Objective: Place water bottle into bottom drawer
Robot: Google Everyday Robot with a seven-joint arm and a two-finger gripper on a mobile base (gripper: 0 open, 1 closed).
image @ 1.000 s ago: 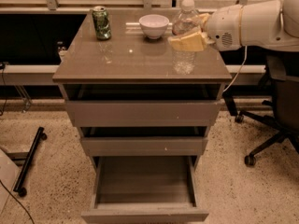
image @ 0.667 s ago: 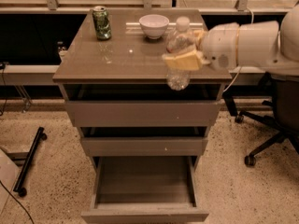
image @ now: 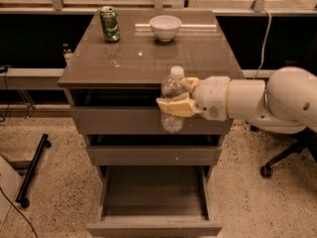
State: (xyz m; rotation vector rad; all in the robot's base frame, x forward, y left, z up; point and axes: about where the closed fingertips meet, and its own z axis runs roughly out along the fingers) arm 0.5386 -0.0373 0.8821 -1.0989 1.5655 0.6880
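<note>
- One water bottle (image: pixel 173 89) hung upright in the air, in front of the cabinet's upper drawer front, with its white cap about level with the front edge of the tabletop.
- One gripper (image: pixel 174 107) was clamped around the bottle's middle, its tan fingers (image: pixel 171 108) wrapped across the front of the clear body.
- One white arm (image: pixel 257 100) reached in from the right, lying roughly level.
- The cabinet (image: pixel 148 58) had three drawers, stacked one under the other.
- The bottom drawer (image: pixel 153 228) was pulled well out, and its grey inside held nothing. The bottle was well above it and not inside.
- The two shallower drawers, the top one (image: pixel 114 122) and the middle one (image: pixel 148 155), each showed a dark gap above the front.
- Two things stood on the tabletop near its back edge: one green can (image: pixel 110 25) on the left and one white bowl (image: pixel 165 27) just right of it, apart from each other.
- One wheeled chair base (image: pixel 277 162) stood on the speckled floor to the right, and one black stand leg (image: pixel 32 170) lay to the left.
</note>
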